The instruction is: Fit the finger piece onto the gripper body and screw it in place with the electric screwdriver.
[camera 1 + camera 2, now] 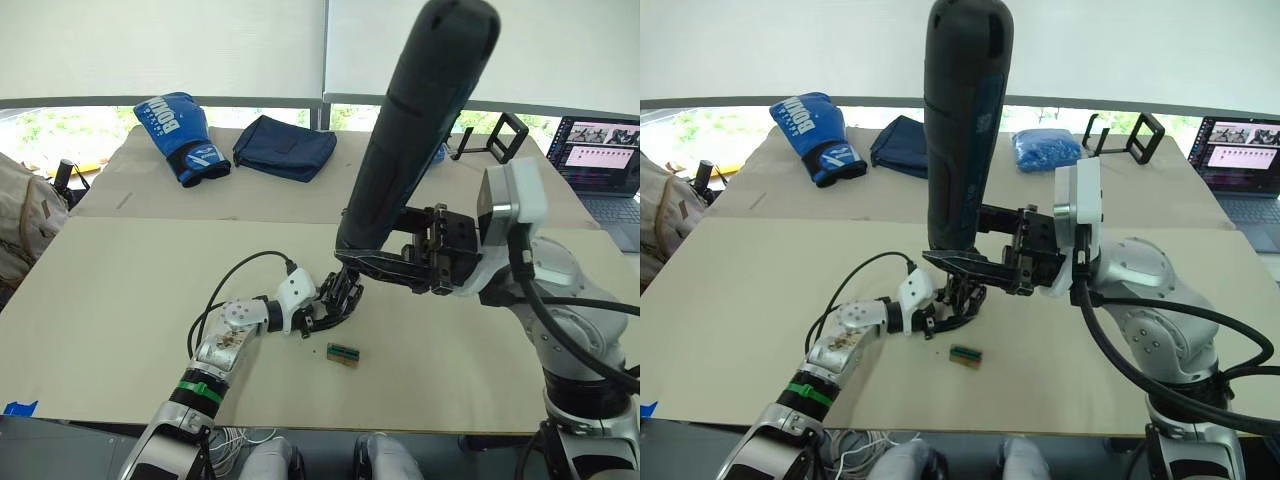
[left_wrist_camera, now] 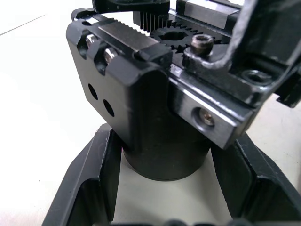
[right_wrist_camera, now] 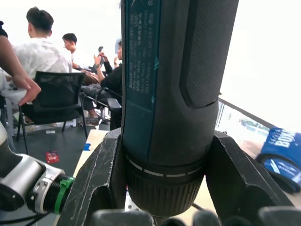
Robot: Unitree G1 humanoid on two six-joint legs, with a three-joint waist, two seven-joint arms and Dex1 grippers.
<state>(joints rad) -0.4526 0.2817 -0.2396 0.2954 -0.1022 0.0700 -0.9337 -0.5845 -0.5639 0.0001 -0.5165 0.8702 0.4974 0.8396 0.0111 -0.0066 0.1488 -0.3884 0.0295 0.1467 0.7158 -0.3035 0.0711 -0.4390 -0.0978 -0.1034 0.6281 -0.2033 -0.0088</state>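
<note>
The left gripper [image 1: 322,305] pinches the gripper body [image 2: 160,113]. The right gripper [image 1: 975,268] squeezes the electric screwdriver [image 1: 962,130]. If the screwdriver tilts, its bit could slip off the screw.

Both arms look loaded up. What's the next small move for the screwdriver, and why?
Probably ease the electric screwdriver straight down and seat its bit in a screw. It stands nearly upright in the right gripper, directly above the gripper body, which the left gripper clamps by its round base. The bit's tip is hidden, so go slowly.
</note>
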